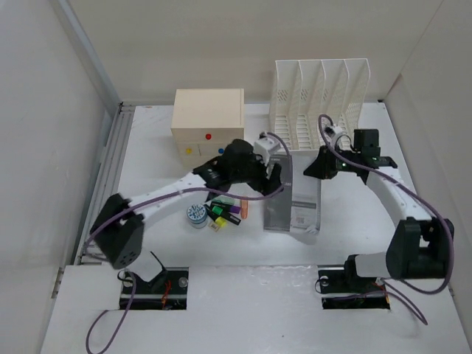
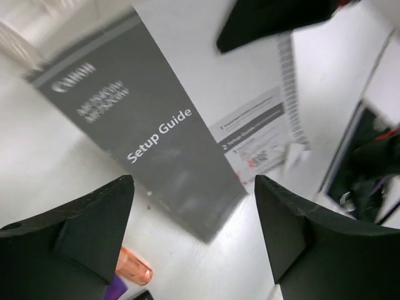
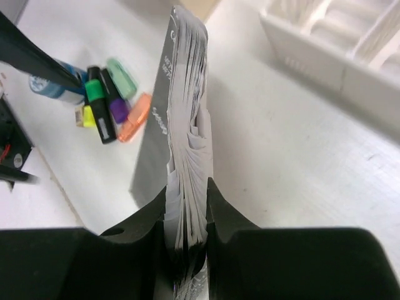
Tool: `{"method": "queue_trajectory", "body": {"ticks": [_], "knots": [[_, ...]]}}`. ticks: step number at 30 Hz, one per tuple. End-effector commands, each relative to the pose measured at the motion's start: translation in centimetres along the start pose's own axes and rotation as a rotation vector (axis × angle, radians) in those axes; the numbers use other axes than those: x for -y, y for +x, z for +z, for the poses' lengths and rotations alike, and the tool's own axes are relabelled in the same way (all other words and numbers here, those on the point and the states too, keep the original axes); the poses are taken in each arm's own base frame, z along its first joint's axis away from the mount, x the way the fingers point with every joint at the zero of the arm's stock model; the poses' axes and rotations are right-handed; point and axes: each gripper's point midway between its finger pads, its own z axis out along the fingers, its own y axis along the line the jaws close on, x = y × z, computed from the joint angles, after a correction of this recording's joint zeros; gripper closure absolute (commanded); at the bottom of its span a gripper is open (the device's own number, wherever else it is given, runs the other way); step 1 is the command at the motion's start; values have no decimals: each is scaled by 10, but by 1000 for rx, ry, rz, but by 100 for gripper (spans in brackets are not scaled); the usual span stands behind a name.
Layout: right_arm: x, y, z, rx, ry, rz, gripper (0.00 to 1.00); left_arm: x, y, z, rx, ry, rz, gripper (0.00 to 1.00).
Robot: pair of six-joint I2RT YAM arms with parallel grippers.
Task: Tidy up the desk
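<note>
Desk: the white desk [image 1: 147,151] lay under both arms, its metal rail far off to the left of the left gripper.
Round tin: a small round tin [image 1: 197,214] sat on the desk to the left of and nearer than the left gripper, touching the markers.
Markers: a cluster of markers [image 1: 225,210] lay just left of and below the left gripper, right beside the gray cover.
Drawer box: the beige drawer box [image 1: 208,118] stood behind and to the left of the left gripper, apart from it.
Left gripper: the left gripper [image 2: 194,187] hung with its jaws spread wide and nothing between them, directly over the gray "Setup Guide" cover.
Booklets: the stack of booklets [image 3: 187,112] lay between the two grippers, tipped up on edge at the right gripper's end.
Right gripper: the right gripper [image 3: 187,194] was clamped on the edge of the stack of booklets, pages fanning above its fingers.
File rack: the white file rack [image 1: 317,96] stood just behind the right gripper, slots facing up.
Step in hand: most likely lifting the stack to file it, with the left gripper freed from steadying it.
Next move: it would call for raising the stack upright, lining its edge with a slot and keeping the loose pages from splaying.
</note>
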Motion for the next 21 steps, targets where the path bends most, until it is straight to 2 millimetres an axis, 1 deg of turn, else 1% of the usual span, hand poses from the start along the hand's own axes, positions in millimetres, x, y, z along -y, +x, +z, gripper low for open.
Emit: {"method": "queue_trajectory", "body": {"ticks": [1,2,3,4,5,6,7,8,9,10,11,13,14,15,16,17,18,19,20,21], "knots": [[-32,-46,-33,91,5,-173,100,23,-90,-77,279,45,58,24],[-40,-64,-44,123,25,-221,100,24,-94,-88,303,41,62,24],[-48,-79,-55,163,44,-268,100,20,-103,-100,342,14,75,21],[-52,-89,-63,181,69,-288,100,19,-108,-110,376,3,80,20],[-60,-101,-69,200,80,-319,100,17,-117,-131,439,-16,89,20],[-70,-123,-81,247,96,-348,100,15,-121,-141,469,-31,92,18],[-72,-135,-88,271,121,-362,100,11,-127,-151,511,-58,94,17],[-76,-148,-94,304,137,-380,100,8,-129,-167,552,-80,97,14],[-86,-166,-105,350,147,-399,100,5,-130,-174,575,-95,97,14],[-89,-176,-111,378,162,-408,100,4,-132,-180,598,-114,97,13],[-89,-186,-117,408,193,-411,100,6,-135,-190,635,-120,104,13],[-95,-212,-130,484,227,-436,100,2,-132,-195,644,-140,99,11],[-96,-221,-135,514,260,-437,100,1,-132,-195,646,-148,96,11],[-92,-229,-137,536,283,-434,100,0,-132,-200,651,-159,93,11],[-93,-243,-145,590,312,-439,100,2,-134,-205,665,-160,106,11],[-87,-250,-147,616,345,-430,100,-2,-135,-207,672,-185,98,11],[-82,-265,-154,669,401,-432,100,-3,-133,-212,679,-199,104,11],[-78,-270,-160,696,442,-430,100,-4,-133,-213,681,-208,101,11],[-70,-277,-156,703,468,-420,100,-5,-131,-216,690,-216,99,10],[-58,-284,-163,730,541,-398,100,-10,-130,-217,687,-246,98,10]]}}
